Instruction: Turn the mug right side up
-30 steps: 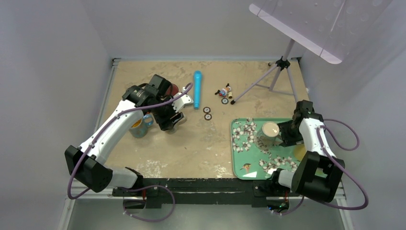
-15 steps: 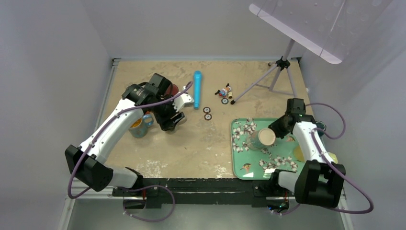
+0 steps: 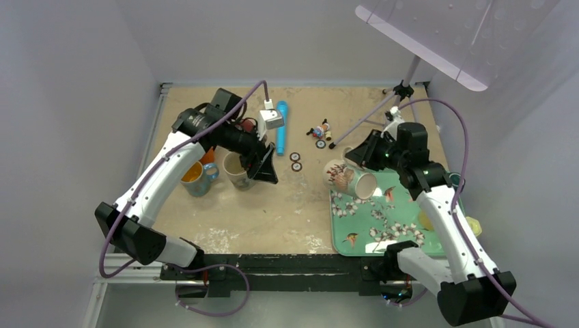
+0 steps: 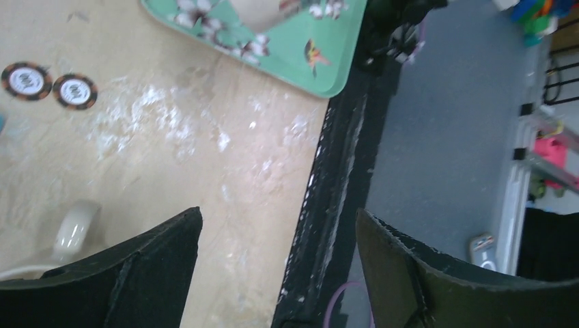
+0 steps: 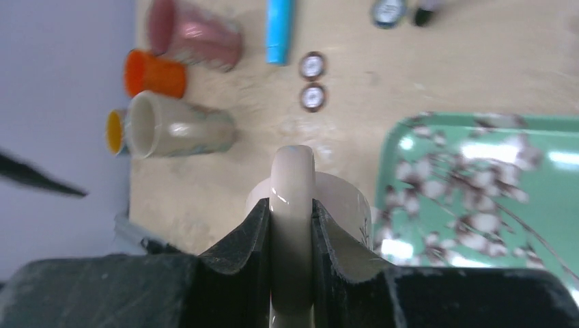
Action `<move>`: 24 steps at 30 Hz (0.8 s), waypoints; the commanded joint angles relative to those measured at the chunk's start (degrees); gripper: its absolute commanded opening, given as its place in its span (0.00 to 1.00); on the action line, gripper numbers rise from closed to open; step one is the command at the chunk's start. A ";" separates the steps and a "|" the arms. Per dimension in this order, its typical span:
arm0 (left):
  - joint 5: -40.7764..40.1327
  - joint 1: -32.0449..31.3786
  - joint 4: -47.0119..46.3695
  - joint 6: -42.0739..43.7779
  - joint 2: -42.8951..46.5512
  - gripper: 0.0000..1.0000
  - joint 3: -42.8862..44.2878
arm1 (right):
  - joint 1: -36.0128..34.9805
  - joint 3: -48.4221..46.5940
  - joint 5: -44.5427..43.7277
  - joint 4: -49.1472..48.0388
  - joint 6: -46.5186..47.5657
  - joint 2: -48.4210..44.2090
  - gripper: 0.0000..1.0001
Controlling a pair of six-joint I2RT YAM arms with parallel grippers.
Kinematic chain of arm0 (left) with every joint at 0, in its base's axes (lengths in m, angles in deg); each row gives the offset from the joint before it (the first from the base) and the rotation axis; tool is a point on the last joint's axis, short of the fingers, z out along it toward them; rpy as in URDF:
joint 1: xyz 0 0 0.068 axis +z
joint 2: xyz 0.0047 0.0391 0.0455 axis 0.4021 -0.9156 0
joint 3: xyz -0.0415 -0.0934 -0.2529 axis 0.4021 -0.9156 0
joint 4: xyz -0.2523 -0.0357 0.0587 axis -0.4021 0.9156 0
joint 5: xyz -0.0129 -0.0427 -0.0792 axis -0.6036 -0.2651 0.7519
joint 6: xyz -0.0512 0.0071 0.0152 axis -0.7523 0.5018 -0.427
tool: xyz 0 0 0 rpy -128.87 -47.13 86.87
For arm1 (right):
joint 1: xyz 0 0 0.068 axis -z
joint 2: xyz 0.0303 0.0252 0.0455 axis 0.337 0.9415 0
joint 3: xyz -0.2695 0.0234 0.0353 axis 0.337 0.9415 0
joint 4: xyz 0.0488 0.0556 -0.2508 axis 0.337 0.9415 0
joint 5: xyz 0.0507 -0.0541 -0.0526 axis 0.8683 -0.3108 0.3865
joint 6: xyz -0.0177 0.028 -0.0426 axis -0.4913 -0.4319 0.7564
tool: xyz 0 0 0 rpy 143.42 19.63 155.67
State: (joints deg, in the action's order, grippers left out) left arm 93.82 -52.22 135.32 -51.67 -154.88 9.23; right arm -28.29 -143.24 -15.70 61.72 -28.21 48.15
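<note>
Two arms were at work over the sandy tabletop (image 3: 293, 205). The right gripper (image 5: 292, 208) was clamped on the handle (image 5: 292, 171) of the floral mug (image 3: 347, 179), one finger pressed against each side of the loop. The mug hung clear of the surface at the left edge of the green flowered tray (image 3: 382, 222), tilted well over on its side, with its mouth turned left, away from the tray, and its base pointing up and right.

The left gripper (image 4: 277, 213) had its fingers spread wide with nothing between them. It sat just beside a cream mug (image 3: 235, 169) whose mouth faced the overhead camera, and whether a finger touched that mug could not be told. A blue mug with a yellow inside (image 3: 194, 179) stood just left of the cream one, with an orange cup (image 5: 153, 74) and a pink tumbler (image 5: 194, 34) behind them.

A blue cylinder (image 3: 281, 126) lay farther back on the table, and two round discs (image 3: 295, 161) lay close together between the cups and the tray.
</note>
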 commanded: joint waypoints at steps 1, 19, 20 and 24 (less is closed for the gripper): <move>12.75 0.19 -11.51 -14.36 -1.15 0.89 4.00 | -7.92 -9.14 12.51 -15.62 -1.86 -1.99 0.00; 24.12 -0.48 -48.14 -51.66 -1.58 0.58 0.25 | -18.49 -19.99 12.72 -32.32 -8.34 5.21 0.00; 25.05 -0.82 -50.27 -54.21 -1.62 0.51 -0.92 | -18.54 -19.42 12.66 -33.36 -8.69 5.25 0.00; 28.87 -1.43 -64.70 -66.95 -1.01 0.02 -7.24 | -18.65 -17.27 13.26 -37.74 -10.17 5.42 0.00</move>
State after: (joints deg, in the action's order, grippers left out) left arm 117.05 -51.92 88.88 -106.34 -156.41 6.06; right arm -46.22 -159.88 -2.96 35.54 -34.29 54.70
